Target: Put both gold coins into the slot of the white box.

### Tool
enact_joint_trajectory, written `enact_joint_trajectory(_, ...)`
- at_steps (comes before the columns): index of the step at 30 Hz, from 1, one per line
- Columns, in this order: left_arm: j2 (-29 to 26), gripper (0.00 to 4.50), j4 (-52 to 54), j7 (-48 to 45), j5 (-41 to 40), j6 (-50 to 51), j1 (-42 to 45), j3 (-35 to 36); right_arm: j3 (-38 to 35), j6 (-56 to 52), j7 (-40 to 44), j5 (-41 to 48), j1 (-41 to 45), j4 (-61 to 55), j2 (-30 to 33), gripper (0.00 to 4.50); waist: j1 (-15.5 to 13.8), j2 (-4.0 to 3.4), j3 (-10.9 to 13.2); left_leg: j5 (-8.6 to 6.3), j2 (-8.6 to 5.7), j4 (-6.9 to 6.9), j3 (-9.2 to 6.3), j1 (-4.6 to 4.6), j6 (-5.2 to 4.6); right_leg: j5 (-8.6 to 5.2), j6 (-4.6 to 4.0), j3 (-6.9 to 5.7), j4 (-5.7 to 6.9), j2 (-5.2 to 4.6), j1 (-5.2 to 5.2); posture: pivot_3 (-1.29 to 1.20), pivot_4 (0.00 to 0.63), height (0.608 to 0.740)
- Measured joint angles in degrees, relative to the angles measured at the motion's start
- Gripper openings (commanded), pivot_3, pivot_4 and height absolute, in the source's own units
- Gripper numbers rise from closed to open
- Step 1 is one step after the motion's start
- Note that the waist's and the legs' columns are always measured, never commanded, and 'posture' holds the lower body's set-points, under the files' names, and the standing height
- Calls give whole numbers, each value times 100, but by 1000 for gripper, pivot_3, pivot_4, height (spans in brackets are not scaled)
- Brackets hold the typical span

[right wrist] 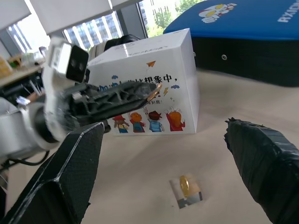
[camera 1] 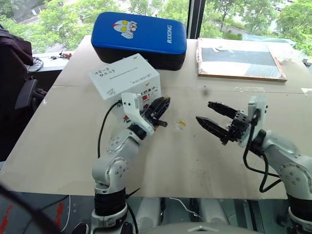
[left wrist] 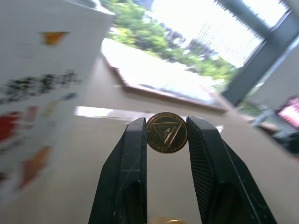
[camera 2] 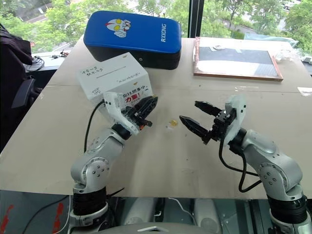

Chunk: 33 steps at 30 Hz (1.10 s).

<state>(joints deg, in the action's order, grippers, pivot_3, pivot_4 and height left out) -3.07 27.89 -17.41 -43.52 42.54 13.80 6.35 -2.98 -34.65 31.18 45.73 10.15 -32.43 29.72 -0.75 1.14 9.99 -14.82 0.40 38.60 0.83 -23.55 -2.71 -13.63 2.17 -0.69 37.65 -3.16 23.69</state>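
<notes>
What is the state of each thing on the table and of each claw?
Left claw: shut on a coin, raised beside the box.
Held coin: pinched upright between the fingers.
Second coin: standing in a small holder on the table.
Right claw: open, holding nothing.
Box: upright on the table.
Blue case: lying flat behind the box.

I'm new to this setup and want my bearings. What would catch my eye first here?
A gold coin pinched between the left claw tips, held up right by the white box. A second coin stands in a small holder on the table between the claws, and the right claw is wide open beside it. A big blue case sits behind the box.
</notes>
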Motion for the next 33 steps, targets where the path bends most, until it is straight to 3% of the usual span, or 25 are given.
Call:
enact_joint_trajectory(5,-361,630,7,-136,-1806,885,-32,226,247,463,268,-680,213,92,53,4500,28,-1,0,0,2,0,-5,5,1,-1,0,-2,9,10,0,0,150,740)
enact_joint_trajectory(10,-613,630,-231,-12,-2841,1144,2,431,566,1306,692,-1686,395,220,292,4500,12,0,0,1,1,4,1,8,1,-1,0,-5,8,11,-2,0,150,740)
enact_joint_trajectory(19,-1272,630,-268,-194,-3225,1335,66,119,1145,3395,1350,-3437,839,832,531,4500,10,0,0,8,1,5,8,13,14,-1,-1,-3,9,12,-2,0,150,740)
enact_joint_trajectory(28,-2167,630,-390,-1097,-2744,1324,192,-174,1384,5009,2001,-4101,956,1409,756,4500,8,-1,0,17,1,4,15,16,29,-1,-2,2,8,11,-3,0,150,740)
enact_joint_trajectory(31,-2234,630,-396,-1290,-2617,1320,193,-251,1394,5232,2090,-4123,989,1540,755,3827,8,-1,1,18,2,4,15,16,30,-1,-2,2,8,8,-3,0,150,740)
enact_joint_trajectory(33,-2268,630,-400,-1403,-2565,1302,192,-251,1395,5347,2115,-4124,1014,1576,751,2918,7,-1,1,18,3,4,14,17,31,-1,-3,3,9,7,-3,0,150,740)
